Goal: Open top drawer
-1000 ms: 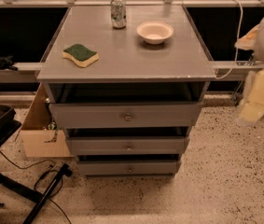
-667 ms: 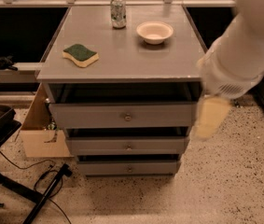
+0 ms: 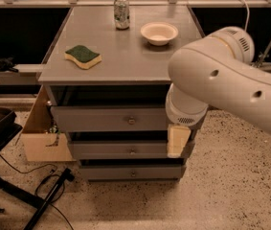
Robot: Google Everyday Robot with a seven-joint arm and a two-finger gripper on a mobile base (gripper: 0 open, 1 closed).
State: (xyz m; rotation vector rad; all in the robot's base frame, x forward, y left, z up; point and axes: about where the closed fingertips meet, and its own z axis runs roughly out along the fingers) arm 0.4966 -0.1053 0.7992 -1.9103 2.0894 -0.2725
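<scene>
The top drawer [image 3: 101, 119] is the widest grey front under the tabletop, with a small round metal knob [image 3: 131, 120] at its centre. A dark gap shows above its front. Two narrower drawer fronts [image 3: 120, 150] lie below it. My white arm [image 3: 221, 80] reaches in from the right and crosses the cabinet's right side. My gripper [image 3: 178, 141], cream-coloured, hangs in front of the right end of the drawers at the height of the middle one, right of and below the knob, not touching it.
On the grey tabletop [image 3: 125, 66] lie a green and yellow sponge [image 3: 82, 56], a soda can [image 3: 121, 12] and a white bowl [image 3: 159, 33]. A cardboard box [image 3: 38, 138] stands left of the cabinet. Cables and a black stand [image 3: 49, 195] lie on the speckled floor.
My arm has swung in from the right edge of the view to in front of the cabinet's right side. The gripper has moved left and down. The drawers look unchanged.
</scene>
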